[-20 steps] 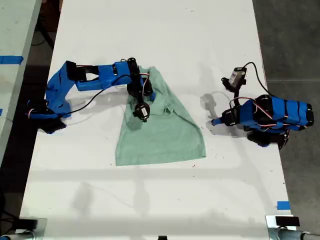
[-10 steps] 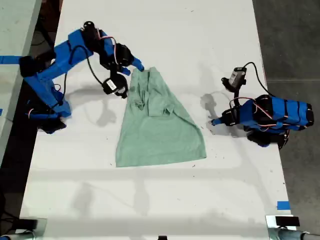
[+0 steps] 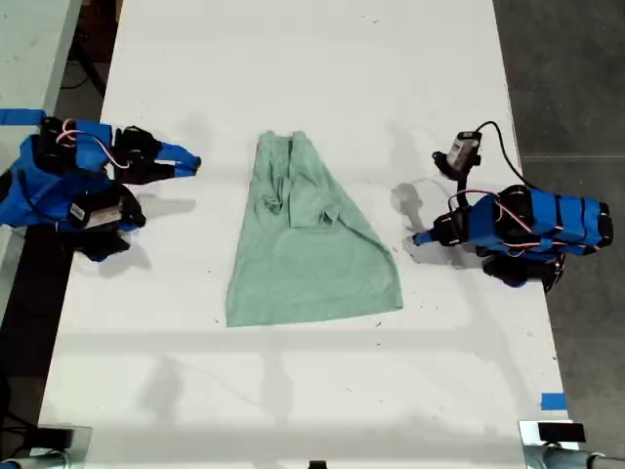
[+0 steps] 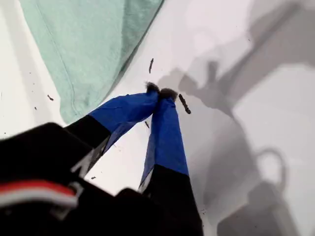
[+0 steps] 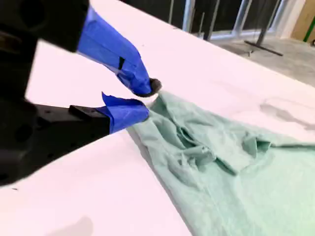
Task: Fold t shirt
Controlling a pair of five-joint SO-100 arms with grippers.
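My first gripper (image 4: 160, 93) was closed on nothing, beside the t shirt (image 3: 308, 239) hem. My second gripper (image 5: 140, 101) sat slightly parted and empty, near its bunched end.

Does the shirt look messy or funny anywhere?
Yes. The t shirt is not a neat fold: its far end is bunched into rumpled creases, narrow there and flaring wide toward the near hem, so it sits lopsided on the white table. Both grippers are off it.
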